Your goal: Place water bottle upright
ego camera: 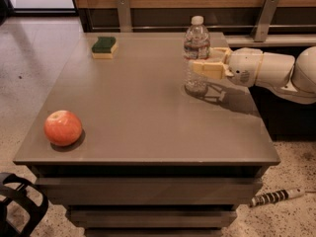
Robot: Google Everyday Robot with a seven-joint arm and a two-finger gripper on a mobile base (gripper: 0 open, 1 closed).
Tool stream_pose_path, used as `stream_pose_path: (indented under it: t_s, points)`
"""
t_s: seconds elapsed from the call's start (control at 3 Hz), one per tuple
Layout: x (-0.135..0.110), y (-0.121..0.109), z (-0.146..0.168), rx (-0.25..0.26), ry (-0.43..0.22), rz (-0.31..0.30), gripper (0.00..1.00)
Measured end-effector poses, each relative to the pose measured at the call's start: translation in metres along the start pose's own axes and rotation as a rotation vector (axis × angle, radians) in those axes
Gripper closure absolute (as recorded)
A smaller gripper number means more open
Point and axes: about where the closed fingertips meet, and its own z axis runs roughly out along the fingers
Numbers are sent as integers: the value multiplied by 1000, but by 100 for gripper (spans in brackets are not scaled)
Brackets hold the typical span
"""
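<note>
Single camera view of the grey table and the objects on it. The water bottle, clear and ribbed with a white cap, stands upright on the table's far right part, near the right edge, with its base resting on the surface. The gripper reaches in level over the table's right edge and pinches the water bottle at mid-height: one pale yellow finger lies across the bottle's near side, while the other passes behind it (only partly visible through the clear plastic). The white arm carrying the gripper extends beyond the table's right edge, and its shadow falls on the tabletop just to the right of the bottle's base.

A red-orange apple sits near the table's front left corner, well apart from the bottle. A sponge, green on top and yellow beneath, lies flat near the table's far left corner. On the floor below the table's front right corner lies a striped black-and-white cable. A dark curved object shows below the table's front left corner; what it is cannot be told.
</note>
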Motion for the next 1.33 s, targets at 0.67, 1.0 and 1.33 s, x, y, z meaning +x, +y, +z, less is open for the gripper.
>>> stream_pose_path:
  t_s: [0.67,1.0,1.33]
  points:
    - [13,11,-4,-8,-39,2,100]
    - [20,14,-7,-9,-57,1,100]
    - [19,15,-4,-14,-56,1,82]
